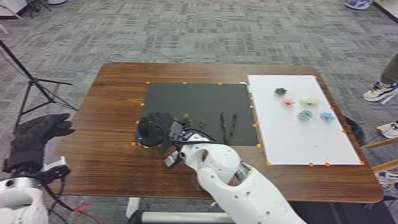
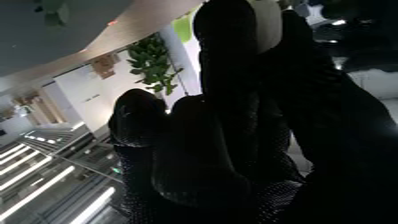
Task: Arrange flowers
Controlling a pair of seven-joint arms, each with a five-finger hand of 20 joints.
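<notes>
and there's your right hand (image 1: pixel 155 131), over the near left part of the black mat (image 1: pixel 191 95), its arm coming in across the near edge of the brown desk (image 1: pixel 115 172). its fingers look relaxed and parted in the right wrist view, some reaching longer than others; whether they have hold of anything, you can't tell from here. beside them in that view is a leafy green plant (image 2: pixel 151 62), and whether it's in the hand or farther off, you can't tell either.

your left hand (image 1: pixel 34 140) is off the left side of the desk, its fingers loosely open and holding nothing.

now look to your right, onto the white board (image 1: pixel 306 142): five flower heads, all in its far half. the dark green flower (image 1: pixel 281 91) is farthest off, the pink flower (image 1: pixel 289 102) just nearer, the cream flower (image 1: pixel 309 101) to the right of the pink one. nearer to you come the pale green flower (image 1: pixel 305 116) and, on its right, the blue flower (image 1: pixel 328 116).

back on the mat, two long green stems (image 1: pixel 234 125) lie side by side to the right of your right hand, and between them and that hand there are two small green sprigs (image 1: pixel 202 123).
</notes>
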